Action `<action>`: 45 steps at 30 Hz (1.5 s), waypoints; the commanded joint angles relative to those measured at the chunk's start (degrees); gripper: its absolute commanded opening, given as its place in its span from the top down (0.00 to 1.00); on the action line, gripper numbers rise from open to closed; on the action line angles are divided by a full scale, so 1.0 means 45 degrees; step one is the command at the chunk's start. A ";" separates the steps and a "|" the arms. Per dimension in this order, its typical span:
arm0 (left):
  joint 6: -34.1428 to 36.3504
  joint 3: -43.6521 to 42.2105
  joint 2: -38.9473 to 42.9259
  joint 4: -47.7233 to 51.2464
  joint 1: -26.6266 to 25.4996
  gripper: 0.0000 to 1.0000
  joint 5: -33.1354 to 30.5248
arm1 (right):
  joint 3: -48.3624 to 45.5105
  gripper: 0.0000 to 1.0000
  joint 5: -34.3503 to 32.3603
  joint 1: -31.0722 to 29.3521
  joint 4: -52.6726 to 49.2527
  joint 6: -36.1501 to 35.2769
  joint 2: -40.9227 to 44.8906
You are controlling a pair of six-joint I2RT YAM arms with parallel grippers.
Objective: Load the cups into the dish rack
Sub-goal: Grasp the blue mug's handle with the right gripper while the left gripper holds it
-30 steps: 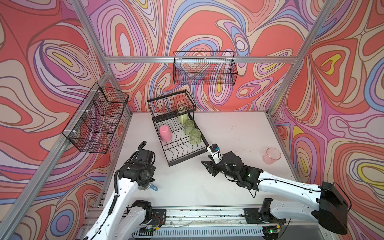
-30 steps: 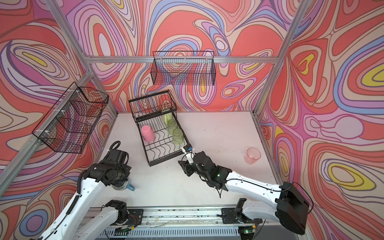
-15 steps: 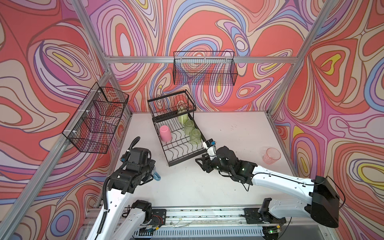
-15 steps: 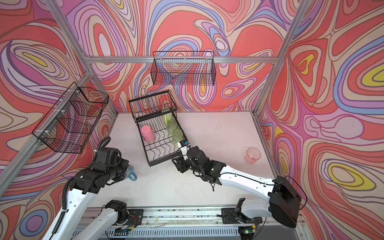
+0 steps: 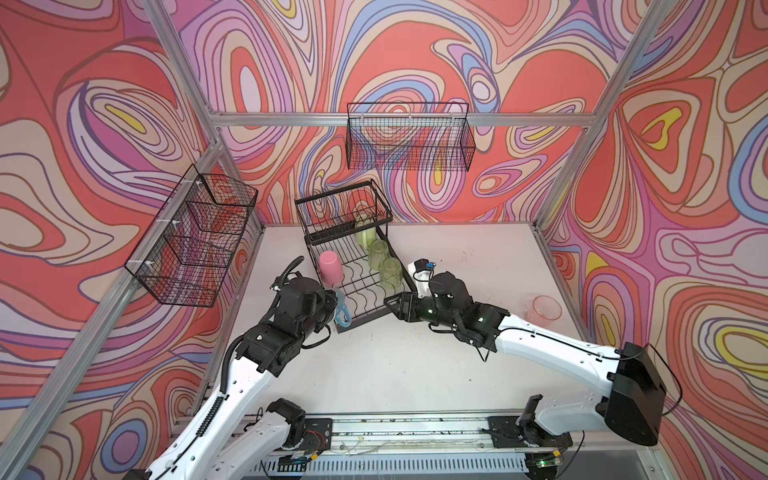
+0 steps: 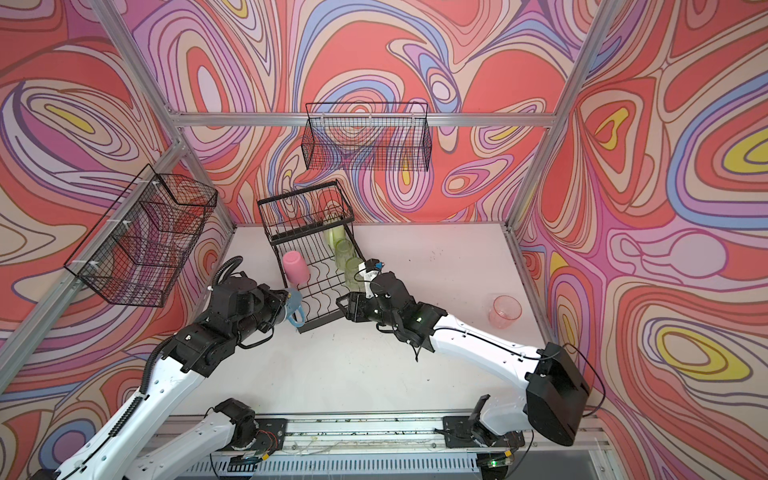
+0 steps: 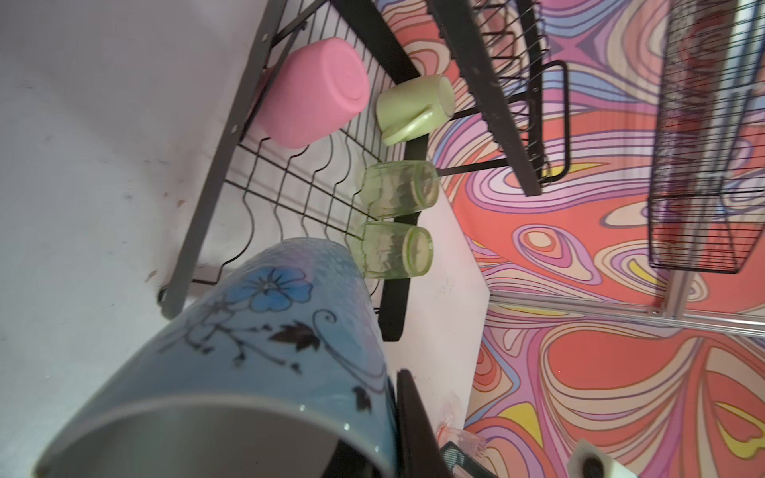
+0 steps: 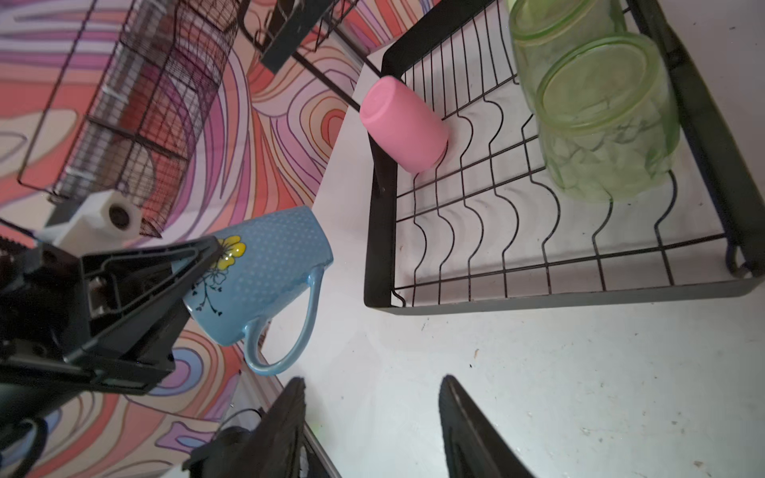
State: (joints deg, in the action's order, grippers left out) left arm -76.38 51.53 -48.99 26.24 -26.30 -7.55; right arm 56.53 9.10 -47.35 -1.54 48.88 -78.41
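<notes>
The left hand (image 5: 332, 300) has lifted the blue flower-printed ceramic mug (image 8: 265, 273) off the tabletop (image 5: 395, 374) to the near left corner of the black wire two-tier dish rack (image 5: 365, 321), closed on its rim, the mug tipped base-first toward it. A handover to the right hand looks likely. The right hand (image 8: 372, 385) has drawn up near the rack's front rail (image 8: 538, 300), open and empty. The clear pink tumbler (image 5: 543, 309) sits far right on the tabletop
</notes>
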 commanded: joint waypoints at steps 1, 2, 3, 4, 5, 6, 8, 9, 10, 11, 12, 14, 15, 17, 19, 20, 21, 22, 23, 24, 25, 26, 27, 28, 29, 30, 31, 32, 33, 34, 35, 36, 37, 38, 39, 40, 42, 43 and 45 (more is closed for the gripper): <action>-0.0378 -0.0271 -0.0106 -0.3061 -0.0213 1.00 -0.0650 | -0.0403 0.46 0.0924 0.0323 0.1486 0.2884 0.0225; -0.0442 -0.0412 -0.0173 -0.3492 -0.0266 1.00 -0.0675 | -0.0453 0.46 0.0927 0.0346 0.1794 0.3315 0.0264; -0.0611 -0.0534 -0.0264 -0.3902 -0.0313 1.00 -0.0695 | -0.0481 0.46 0.0899 0.0357 0.2133 0.3766 0.0284; -0.0786 -0.0594 -0.0384 -0.4222 -0.0358 1.00 -0.0705 | -0.0478 0.46 0.0880 0.0348 0.2407 0.4162 0.0261; -0.0908 -0.0629 -0.0509 -0.4446 -0.0404 1.00 -0.0704 | -0.0454 0.46 0.0832 0.0362 0.2628 0.4489 0.0240; -0.1063 -0.0628 -0.0655 -0.4651 -0.0442 1.00 -0.0704 | -0.0440 0.46 0.0775 0.0385 0.2871 0.4881 0.0208; -0.1359 -0.0710 -0.0892 -0.5145 -0.0485 1.00 -0.0672 | -0.0483 0.46 0.0700 0.0379 0.3408 0.5485 0.0097; -0.1565 -0.0806 -0.0978 -0.5464 -0.0510 1.00 -0.0675 | -0.0479 0.46 0.0664 0.0383 0.3665 0.5695 0.0014; -0.1786 -0.0906 -0.1053 -0.5767 -0.0524 1.00 -0.0684 | -0.0478 0.45 0.0616 0.0381 0.3899 0.5866 -0.0067; -0.1917 -0.0988 -0.1089 -0.6052 -0.0560 1.00 -0.0685 | -0.0473 0.46 0.0611 0.0400 0.4087 0.5964 -0.0161; -0.2001 -0.1040 -0.1170 -0.6362 -0.0594 1.00 -0.0685 | -0.0435 0.46 0.0628 0.0423 0.4258 0.6060 -0.0290; -0.2200 -0.1065 -0.1239 -0.6638 -0.0704 1.00 -0.0826 | -0.0509 0.46 0.0804 0.0556 0.4740 0.6450 -0.0476; -0.2255 -0.1048 -0.1314 -0.6742 -0.0749 1.00 -0.0868 | -0.0577 0.45 0.0903 0.0624 0.5024 0.6710 -0.0595; -0.2465 -0.1079 -0.1339 -0.6883 -0.0836 1.00 -0.1010 | -0.0761 0.46 0.1116 0.0717 0.5636 0.7227 -0.0810; -0.2794 -0.1144 -0.1329 -0.6901 -0.0849 1.00 -0.1143 | -0.1103 0.46 0.1475 0.0941 0.6613 0.7847 -0.1075; -0.2933 -0.1176 -0.1329 -0.6954 -0.0873 1.00 -0.1173 | -0.1217 0.46 0.1631 0.1022 0.6910 0.8072 -0.1161; -0.3020 -0.1211 -0.1373 -0.7090 -0.0893 1.00 -0.1214 | -0.1365 0.46 0.1720 0.1106 0.7179 0.8335 -0.1216; -0.3134 -0.1221 -0.1411 -0.7148 -0.0929 1.00 -0.1279 | -0.1510 0.46 0.1778 0.1149 0.7452 0.8523 -0.1256; -0.3180 -0.1219 -0.1453 -0.7240 -0.0951 1.00 -0.1322 | -0.1583 0.46 0.1838 0.1167 0.7650 0.8624 -0.1295; -0.3200 -0.1237 -0.1528 -0.7397 -0.0971 1.00 -0.1306 | -0.1610 0.46 0.1924 0.1183 0.7757 0.8713 -0.1334; -0.3291 -0.1251 -0.1606 -0.7528 -0.0981 1.00 -0.1293 | -0.1613 0.46 0.2031 0.1188 0.7782 0.8763 -0.1405; -0.3363 -0.1303 -0.1680 -0.7728 -0.0990 1.00 -0.1291 | -0.1606 0.46 0.2120 0.1200 0.7784 0.8826 -0.1448; -0.3446 -0.1378 -0.1775 -0.7987 -0.1004 1.00 -0.1241 | -0.1620 0.45 0.2190 0.1187 0.7813 0.8894 -0.1482; -0.3592 -0.1375 -0.1887 -0.8090 -0.1052 1.00 -0.1233 | -0.1649 0.46 0.2199 0.1187 0.7895 0.8938 -0.1522; -0.3665 -0.1408 -0.1978 -0.8285 -0.1075 1.00 -0.1215 | -0.1672 0.46 0.2214 0.1197 0.7963 0.9006 -0.1541; -0.3736 -0.1454 -0.2089 -0.8523 -0.1127 1.00 -0.1176 | -0.1700 0.46 0.2234 0.1187 0.8006 0.9067 -0.1591; -0.3831 -0.1463 -0.2209 -0.8667 -0.1166 1.00 -0.1159 | -0.1687 0.46 0.2253 0.1187 0.8054 0.9097 -0.1615; -0.3927 -0.1487 -0.2333 -0.8898 -0.1203 1.00 -0.1136 | -0.1666 0.46 0.2321 0.1192 0.8039 0.9156 -0.1664; -0.3971 -0.1508 -0.2428 -0.9101 -0.1253 1.00 -0.1139 | -0.1631 0.46 0.2375 0.1187 0.8117 0.9221 -0.1739; -0.3983 -0.1527 -0.2516 -0.9272 -0.1278 1.00 -0.1171 | -0.1656 0.46 0.2406 0.1187 0.8233 0.9267 -0.1770; -0.4002 -0.1529 -0.2593 -0.9381 -0.1302 1.00 -0.1205 | -0.1669 0.46 0.2434 0.1187 0.8290 0.9329 -0.1817; -0.4047 -0.1527 -0.2646 -0.9455 -0.1310 1.00 -0.1244 | -0.1715 0.47 0.2430 0.1187 0.8311 0.9389 -0.1814; -0.4043 -0.1534 -0.2714 -0.9581 -0.1338 1.00 -0.1267 | -0.1757 0.47 0.2411 0.1203 0.8311 0.9390 -0.1795; -0.4052 -0.1558 -0.2762 -0.9720 -0.1342 1.00 -0.1307 | -0.1826 0.47 0.2363 0.1206 0.8292 0.9388 -0.1763; -0.4068 -0.1549 -0.2818 -0.9835 -0.1360 1.00 -0.1293 | -0.1934 0.48 0.2275 0.1241 0.8292 0.9353 -0.1685; -0.4043 -0.1567 -0.2850 -0.9888 -0.1362 1.00 -0.1291 | -0.2081 0.48 0.2076 0.1258 0.8292 0.9330 -0.1562; -0.4062 -0.1548 -0.2916 -0.9911 -0.1380 1.00 -0.1310 | -0.2349 0.48 0.1602 0.1334 0.8016 0.9071 -0.1125; -0.4062 -0.1533 -0.2935 -0.9947 -0.1386 1.00 -0.1310 | -0.2386 0.48 0.1469 0.1403 0.7741 0.8904 -0.0936; -0.4072 -0.1512 -0.2963 -0.9986 -0.1401 1.00 -0.1291 | -0.2426 0.48 0.1245 0.1542 0.7117 0.8577 -0.0598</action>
State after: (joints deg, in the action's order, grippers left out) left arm -93.71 44.31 -62.50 -12.29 -32.29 -12.23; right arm 46.30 17.37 -41.43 32.69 89.82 -84.38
